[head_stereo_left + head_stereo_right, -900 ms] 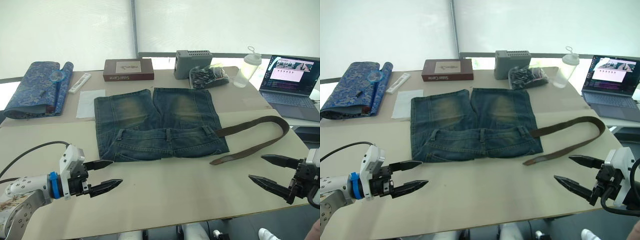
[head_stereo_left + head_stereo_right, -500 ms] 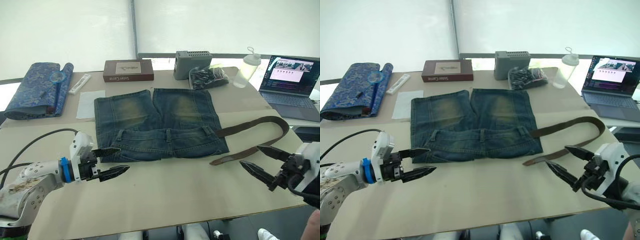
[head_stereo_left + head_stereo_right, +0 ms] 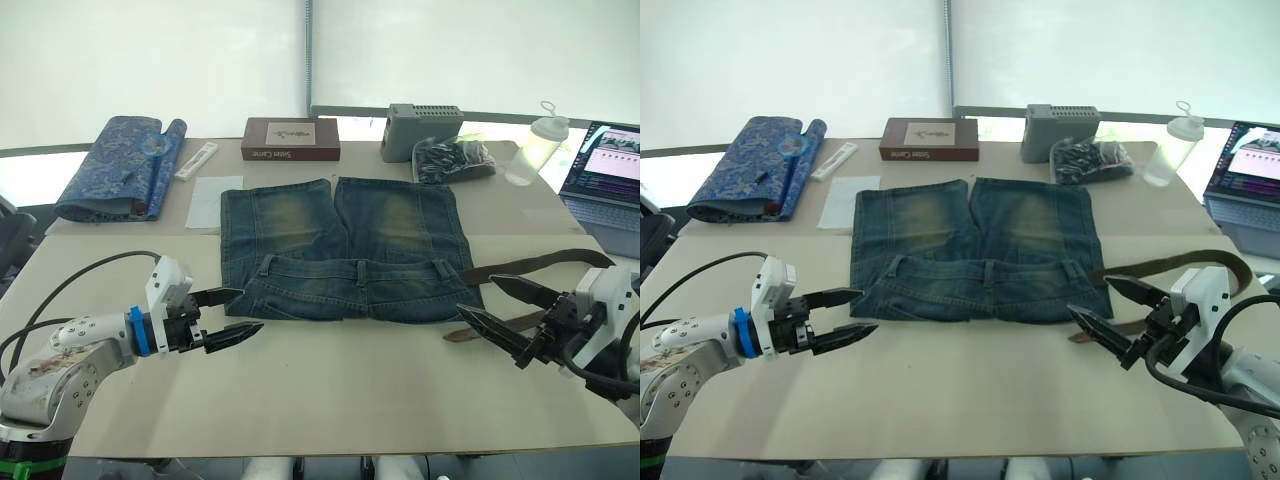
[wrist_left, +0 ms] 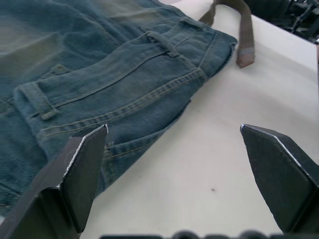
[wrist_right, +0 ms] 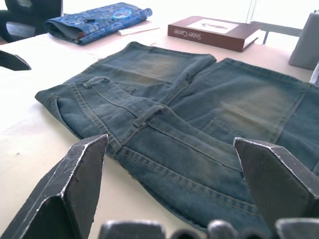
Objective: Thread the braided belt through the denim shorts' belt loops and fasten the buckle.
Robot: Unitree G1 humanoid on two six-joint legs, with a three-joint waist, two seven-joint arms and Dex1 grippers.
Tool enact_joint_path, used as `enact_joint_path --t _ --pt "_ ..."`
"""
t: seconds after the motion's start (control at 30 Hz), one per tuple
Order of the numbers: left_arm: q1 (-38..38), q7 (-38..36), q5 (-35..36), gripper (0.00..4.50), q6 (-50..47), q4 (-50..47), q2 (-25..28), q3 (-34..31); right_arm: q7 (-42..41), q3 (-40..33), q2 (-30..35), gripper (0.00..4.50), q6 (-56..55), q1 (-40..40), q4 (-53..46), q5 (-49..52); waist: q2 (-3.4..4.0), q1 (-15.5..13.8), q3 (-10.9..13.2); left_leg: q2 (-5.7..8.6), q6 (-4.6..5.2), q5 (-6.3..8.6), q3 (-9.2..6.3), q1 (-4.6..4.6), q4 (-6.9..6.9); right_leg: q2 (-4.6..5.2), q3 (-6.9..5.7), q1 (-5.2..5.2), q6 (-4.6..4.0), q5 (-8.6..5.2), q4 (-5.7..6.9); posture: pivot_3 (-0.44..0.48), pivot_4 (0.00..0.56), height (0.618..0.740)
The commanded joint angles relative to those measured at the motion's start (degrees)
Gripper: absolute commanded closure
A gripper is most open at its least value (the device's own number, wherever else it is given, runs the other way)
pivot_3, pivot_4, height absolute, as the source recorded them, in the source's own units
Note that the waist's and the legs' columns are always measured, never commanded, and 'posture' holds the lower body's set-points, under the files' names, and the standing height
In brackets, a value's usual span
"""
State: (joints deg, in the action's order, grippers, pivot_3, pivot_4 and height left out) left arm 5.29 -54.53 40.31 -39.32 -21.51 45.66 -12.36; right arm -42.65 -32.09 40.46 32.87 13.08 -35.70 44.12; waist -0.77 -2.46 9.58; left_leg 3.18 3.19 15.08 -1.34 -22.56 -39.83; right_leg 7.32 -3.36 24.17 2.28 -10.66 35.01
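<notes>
Since the earlier frame the camera has swung, so the whole scene sits further right in the picture. Against the cloth, the right end effector (image 3: 505, 322) has come in from the lower right and now hangs just above the free tip of the long dark brown braided belt (image 3: 560, 262). The left end effector (image 3: 228, 314) has closed in on the lower left corner of the faded blue denim shorts (image 3: 345, 250). Both end effectors have their two black fingers spread apart and hold nothing.

The shorts lie flat in the middle of the tan bench (image 3: 330, 390), waistband toward the bottom of the frame and legs toward the top. Short blue denim belt loops (image 3: 362, 271) stand along the waistband. The belt's long axis runs left to right. One end meets the waistband at the shorts' right edge, and the strap runs toward the right of the frame, bends back, and ends with its tip just below the shorts' lower right corner. I cannot make out the buckle.

A brown book (image 3: 291, 139) lies at upper centre and a folded blue patterned cloth (image 3: 120, 165) at upper left.
</notes>
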Motion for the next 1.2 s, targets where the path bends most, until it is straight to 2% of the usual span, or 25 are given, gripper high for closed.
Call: enact_joint_path --t 0.03,0.17,0.3,0.4,0.53,0.6,0.67,0.77,0.97,1.03,1.2 --pt "3.42 -0.19 -3.02 0.00 2.64 -0.08 0.75 2.62 0.13 -1.56 -0.22 0.04 -0.75 1.46 -2.27 1.46 0.00 -0.03 0.00 0.00 0.00 0.00 0.03 0.00 0.01 -0.01 0.03 0.01 -0.01 0.00 0.00 0.000 0.150 0.740" --pt "7.73 -0.80 -6.81 0.00 3.51 0.56 0.52 8.35 -0.39 -2.18 -0.55 0.04 -1.38 3.75 -3.29 1.86 -0.01 0.11 0.00 -0.01 0.02 0.01 0.23 0.04 0.00 -0.02 0.24 0.01 0.38 -0.22 0.00 0.000 0.150 0.740" --pt "15.78 -1.22 -13.07 0.00 3.05 3.05 -0.75 17.99 -2.10 -1.99 -0.14 0.04 -1.62 7.01 -5.77 1.93 -0.03 -0.02 0.01 -0.03 0.04 0.00 0.33 0.12 0.00 -0.15 0.48 -0.03 0.48 -0.24 0.01 0.000 0.150 0.740" --pt "21.96 -1.83 -17.64 0.00 4.40 6.61 -3.63 24.65 -2.66 -1.90 0.07 0.04 -1.46 8.98 -7.69 2.47 -0.04 0.01 0.02 -0.05 0.05 -0.01 0.36 0.14 -0.01 -0.22 0.58 -0.03 0.49 -0.24 0.02 0.000 0.150 0.740" --pt "30.54 -1.94 -24.96 0.00 6.86 16.17 -10.29 33.44 -2.43 -1.79 -0.01 0.04 -1.83 10.60 -8.96 1.65 -0.10 0.21 0.03 -0.03 0.08 0.00 0.43 0.13 -0.01 -0.25 0.71 -0.01 0.53 -0.21 0.00 0.000 0.150 0.740" --pt "33.99 -1.76 -29.15 0.00 10.80 23.17 -13.95 36.76 -2.03 -1.91 -0.28 0.04 -1.98 11.30 -9.45 1.66 -0.13 0.14 0.04 -0.02 0.11 0.01 0.46 0.13 -0.03 -0.25 0.74 -0.02 0.55 -0.20 0.00 0.000 0.150 0.740" --pt "36.24 -2.25 -34.70 0.00 16.35 30.05 -15.13 40.37 -1.81 -1.97 -0.65 0.04 -2.23 12.00 -10.02 1.55 -0.15 0.32 0.05 -0.02 0.15 0.02 0.49 0.12 -0.03 -0.24 0.78 -0.01 0.57 -0.19 -0.01 0.000 0.150 0.740" --pt "37.71 -4.21 -37.47 0.80 19.10 36.78 -16.81 42.20 -2.18 -1.73 -1.21 0.00 -3.29 13.65 -10.57 0.44 -0.15 0.58 0.05 -0.06 0.20 0.05 0.60 0.13 0.03 -0.29 0.94 0.08 0.55 -0.19 -0.01 0.000 0.150 0.740" --pt "37.29 -8.96 -40.85 3.70 24.60 40.95 -15.86 42.96 -2.67 -1.86 -2.61 0.00 -5.68 17.00 -11.22 -0.78 -0.17 0.32 0.02 -0.10 0.25 0.08 0.62 0.20 -0.05 -0.24 0.98 -0.02 0.67 -0.17 -0.03 0.000 0.150 0.740" --pt "36.76 -10.22 -40.15 4.47 23.30 40.57 -15.67 42.05 -2.51 -1.60 -2.85 0.00 -6.28 17.76 -11.48 -1.17 -0.18 0.38 0.01 -0.13 0.24 0.08 0.62 0.25 -0.06 -0.22 1.01 -0.05 0.69 -0.16 -0.02 0.000 0.150 0.740" --pt "31.52 -13.79 -35.57 4.47 13.37 31.20 -12.07 38.29 -2.61 -1.10 -2.76 0.00 -7.05 18.79 -11.72 -1.92 -0.16 1.74 -0.02 -0.28 0.23 0.09 0.62 0.27 0.00 -0.35 1.06 0.02 0.66 -0.18 -0.01 0.000 0.150 0.740"
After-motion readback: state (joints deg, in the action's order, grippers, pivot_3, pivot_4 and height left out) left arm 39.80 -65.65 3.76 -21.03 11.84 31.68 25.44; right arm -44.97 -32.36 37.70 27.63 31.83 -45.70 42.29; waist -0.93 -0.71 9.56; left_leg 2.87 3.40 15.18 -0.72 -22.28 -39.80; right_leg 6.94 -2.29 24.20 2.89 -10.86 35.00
